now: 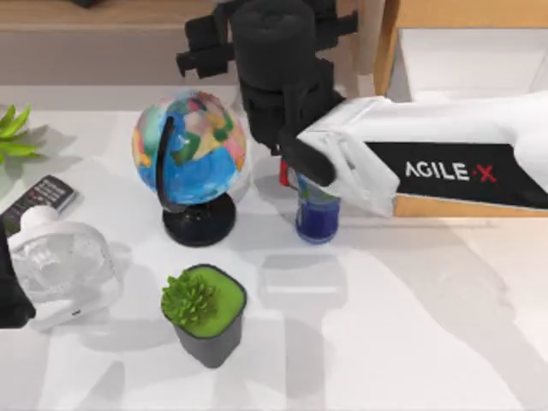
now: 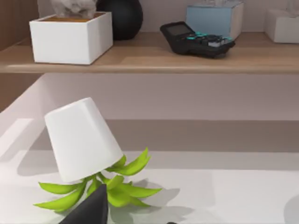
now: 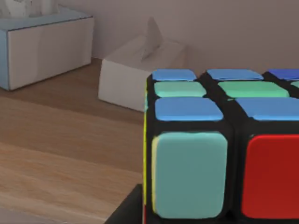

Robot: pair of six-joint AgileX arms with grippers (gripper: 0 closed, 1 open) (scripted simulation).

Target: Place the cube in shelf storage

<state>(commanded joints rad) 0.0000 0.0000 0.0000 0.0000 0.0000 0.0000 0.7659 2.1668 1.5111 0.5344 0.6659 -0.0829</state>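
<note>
On the far left of the table I see a small green plant (image 1: pixel 12 130) at the edge, a dark calculator (image 1: pixel 38 199) lying flat, and a clear white fan (image 1: pixel 58 261) just in front of it. My left arm is parked at that left edge; its wrist camera looks over a white pot (image 2: pixel 81 137) with green leaves toward the shelf (image 2: pixel 154 58), where a white box (image 2: pixel 70 37) and a black calculator (image 2: pixel 198 39) sit, and I cannot tell how its hand stands.

Moving right, a globe (image 1: pixel 190 150) stands on a black base, with a dark potted succulent (image 1: pixel 205 312) nearer the front edge. Just right of the globe a blue bottle (image 1: pixel 317 214) stands under my right arm.

My right gripper (image 1: pixel 265 38) reaches over the shelf board at the back. Its wrist camera shows the cube (image 3: pixel 219 144) close up above the wooden board, with a white tissue box (image 3: pixel 140 70) behind it. Whether the fingers are clamped on the cube I cannot tell.
</note>
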